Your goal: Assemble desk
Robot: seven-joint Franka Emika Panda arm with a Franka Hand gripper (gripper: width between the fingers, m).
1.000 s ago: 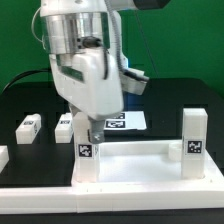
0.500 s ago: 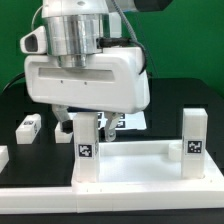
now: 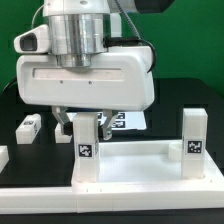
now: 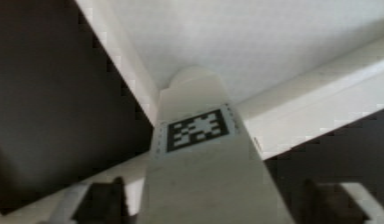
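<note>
leg post (image 3: 87, 145): smooth white plastic | tabletop panel (image 3: 140, 162): smooth white plastic | table (image 3: 165, 100): matt black

The white robot gripper (image 3: 85, 120) at frame centre has turned, now showing its broad face. It seems no higher and no further left.

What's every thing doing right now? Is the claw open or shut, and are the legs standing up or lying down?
gripper: open, fingers either side of a leg's top.
leg under the gripper: upright on a tabletop corner.
other standing leg: upright on its corner, untouched.
loose leg: lying flat on the table.
tabletop: lying flat.
marker board: lying flat.
</note>
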